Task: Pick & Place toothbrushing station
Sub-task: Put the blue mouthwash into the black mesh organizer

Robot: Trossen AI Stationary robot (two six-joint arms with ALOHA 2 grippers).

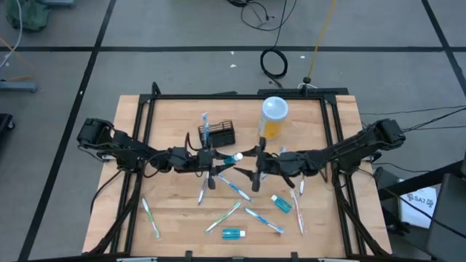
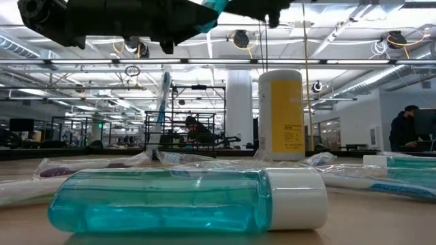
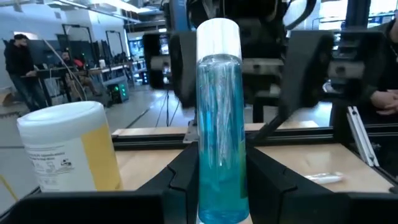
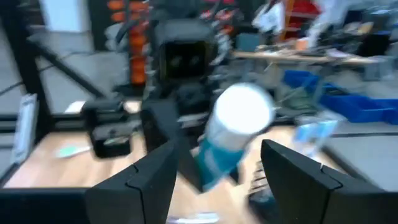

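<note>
Left pincer clamps a blue bottle, white cap toward the part-open right pincer.

- Blue bottle, left wrist view: base cut off by the picture's edge between the left gripper's fingers
- Same bottle, right wrist view: blurred; only white cap and blue body can be told
- Toothbrushing station, high view: contents too small to identify beyond one upright brush
- Yellow-labelled container, low view: its base is hidden behind wrapped items
- Arms, low view: cut off above the container; gripper fingers not distinguishable
- Label print on the container: too small to read
</note>
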